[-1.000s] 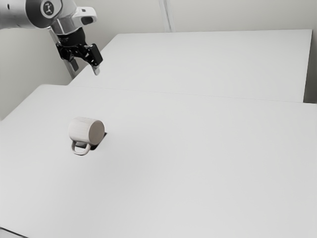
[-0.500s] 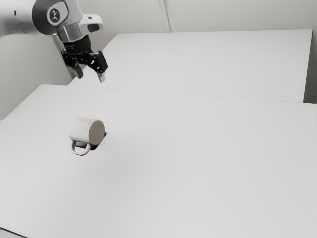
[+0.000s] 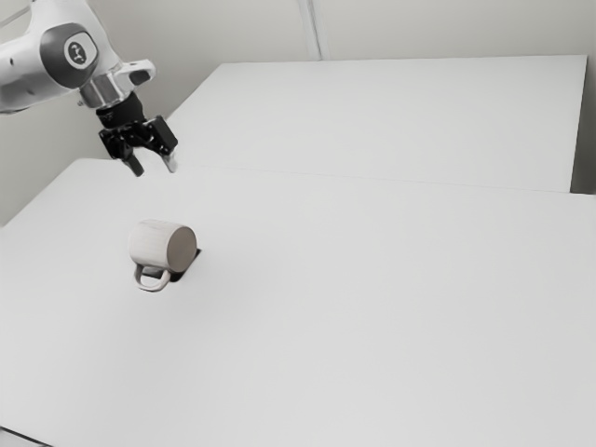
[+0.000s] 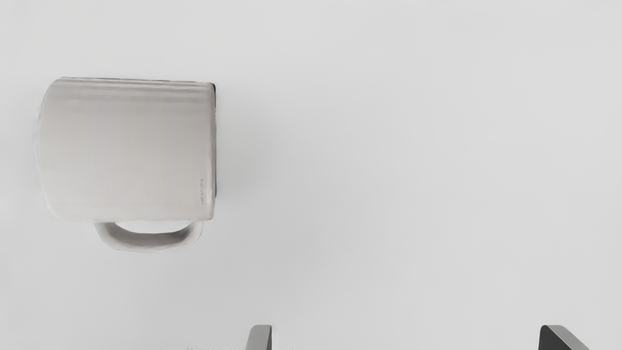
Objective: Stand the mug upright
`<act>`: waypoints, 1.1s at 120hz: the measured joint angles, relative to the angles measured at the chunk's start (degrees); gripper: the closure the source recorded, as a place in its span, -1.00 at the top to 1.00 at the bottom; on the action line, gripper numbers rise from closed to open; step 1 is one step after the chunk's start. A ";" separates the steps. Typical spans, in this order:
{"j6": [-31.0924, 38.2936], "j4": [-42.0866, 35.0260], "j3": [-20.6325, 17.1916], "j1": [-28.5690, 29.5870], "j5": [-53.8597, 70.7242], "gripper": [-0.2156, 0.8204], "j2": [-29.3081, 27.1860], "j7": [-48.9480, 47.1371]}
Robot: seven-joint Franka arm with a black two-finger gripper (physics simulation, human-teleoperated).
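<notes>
1. The mug (image 3: pixel 158 246) lies on its side on the tabletop (image 3: pixel 372 326), so it is not upright. My claw (image 3: pixel 155 169) is up in the air, well apart from it.
2. What counts most is the mug's long axis: in the wrist view it runs nearly parallel to the line between my two fingertips. Closing at this turn would, I judge, pinch it end to end; to take it across the body I'd want roughly a quarter turn.
3. The mug isn't between my fingers. It lies off to one side, mostly out past the nearer finger (image 4: pixel 261 339), and also ahead of the fingertips, so I need to shift over as well as come down.
4. Its handle (image 4: pixel 150 243) sticks out from the side facing my fingertips' edge of that view; a careless descent could knock it and roll the mug.
5. My claw is open, its fingers wide apart, with nothing held.
6. One flat end faces the exterior view's right. I can't tell for certain whether that is mouth or base, and the tipping direction depends on it.
</notes>
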 joint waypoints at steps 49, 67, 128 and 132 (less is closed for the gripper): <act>0.90 9.49 -10.75 21.72 -8.05 0.58 15.81 16.86; 0.02 15.07 -13.40 26.78 -9.06 0.58 22.43 22.46; -4.30 17.65 -13.41 32.24 -16.12 0.58 31.35 31.67; -4.97 17.59 -13.39 32.51 -17.10 0.58 31.66 32.00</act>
